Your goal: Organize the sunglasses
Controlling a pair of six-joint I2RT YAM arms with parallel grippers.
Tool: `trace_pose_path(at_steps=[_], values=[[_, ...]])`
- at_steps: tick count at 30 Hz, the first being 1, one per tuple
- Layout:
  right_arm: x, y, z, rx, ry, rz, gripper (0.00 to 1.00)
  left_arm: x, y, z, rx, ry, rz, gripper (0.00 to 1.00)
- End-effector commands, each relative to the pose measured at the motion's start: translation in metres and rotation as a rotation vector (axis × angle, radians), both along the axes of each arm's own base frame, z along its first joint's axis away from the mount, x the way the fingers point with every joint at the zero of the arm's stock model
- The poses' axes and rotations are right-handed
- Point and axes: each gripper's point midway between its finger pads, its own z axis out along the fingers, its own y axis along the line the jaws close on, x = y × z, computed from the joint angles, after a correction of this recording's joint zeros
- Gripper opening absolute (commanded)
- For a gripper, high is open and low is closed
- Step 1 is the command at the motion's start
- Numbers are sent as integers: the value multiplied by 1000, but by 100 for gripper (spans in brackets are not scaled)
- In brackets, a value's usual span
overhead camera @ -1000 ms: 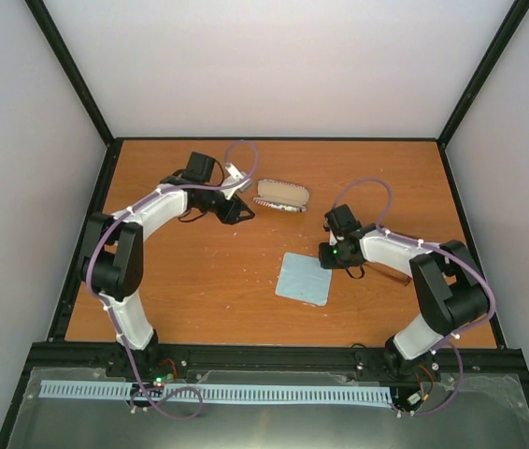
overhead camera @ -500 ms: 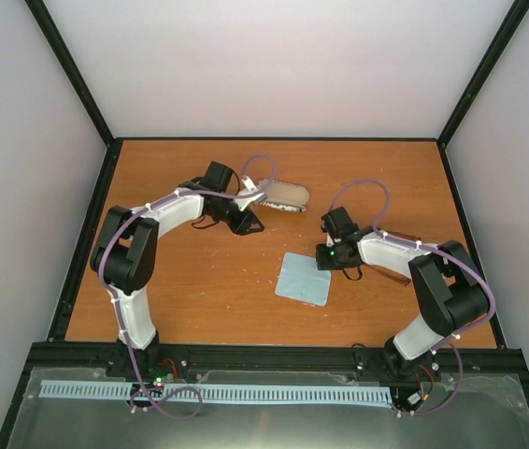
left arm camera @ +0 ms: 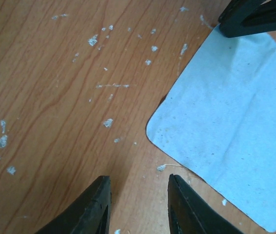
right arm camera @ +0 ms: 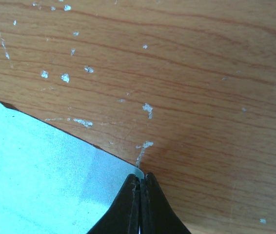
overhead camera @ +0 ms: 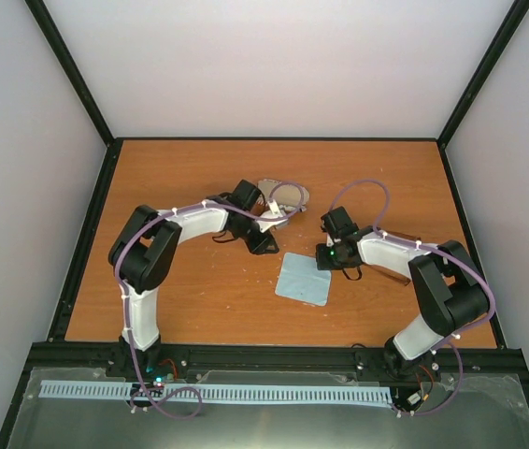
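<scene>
Item 1, nearest: cloth [overhead camera: 304,278]. It is light blue and square, and lies flat on the table [overhead camera: 190,299] right of centre, its edges turned a little off the table's edges. In the left wrist view we see one rounded corner of it against bare, white-flecked wood.

Item 2: sunglasses [overhead camera: 395,276]. We find them on the table at the right, beside and partly under the right arm [overhead camera: 391,251], well apart from the case. Only a thin dark brown strip shows. Its long axis runs roughly along the forearm, from far-left down to near-right. We cannot tell which end is the front, nor whether the temples are folded.

Item 3: right gripper [overhead camera: 326,258]. It sits at the cloth's far right corner. In the right wrist view we see its fingers [right arm camera: 128,204] pressed together with that corner nipped between the tips. The rest of the cloth lies on the wood.

Item 4: left gripper [overhead camera: 264,245]. It is low over bare wood, just beside the cloth's far left corner. In its own view the fingers [left arm camera: 99,204] stand a narrow gap apart with nothing between them. We cannot tell whether the tips touch the table.

Item 5, farthest: case [overhead camera: 285,195]. It is oval and lies beyond the left gripper, its near-left part hidden by the left arm [overhead camera: 210,217] and its cable.
</scene>
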Motion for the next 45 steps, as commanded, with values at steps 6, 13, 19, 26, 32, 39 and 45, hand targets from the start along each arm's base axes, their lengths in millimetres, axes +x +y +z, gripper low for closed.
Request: trace_pose_path(at_steps=[6, 13, 19, 26, 32, 39, 45], values=[[-21, -7, -16, -26, 85, -13, 3, 3, -17, -22, 40, -63, -42, 35], [-23, -6, -19, -15, 87, -16, 3, -5, -25, -25, 43, -57, -71, 35], [-25, -6, -21, -7, 89, -18, 3, -11, -34, -26, 40, -55, -89, 34], [-26, -6, -20, -2, 83, -20, 3, -18, -35, -37, 76, -72, -104, 29], [-25, -5, -19, 2, 82, -17, 3, -15, -31, -47, 107, -84, -94, 18], [-24, -3, -18, 17, 72, -13, 3, -20, -26, -54, 124, -67, -93, 1], [-19, -1, -12, 25, 48, -9, 3, -19, -29, -45, 102, -78, -80, 1]])
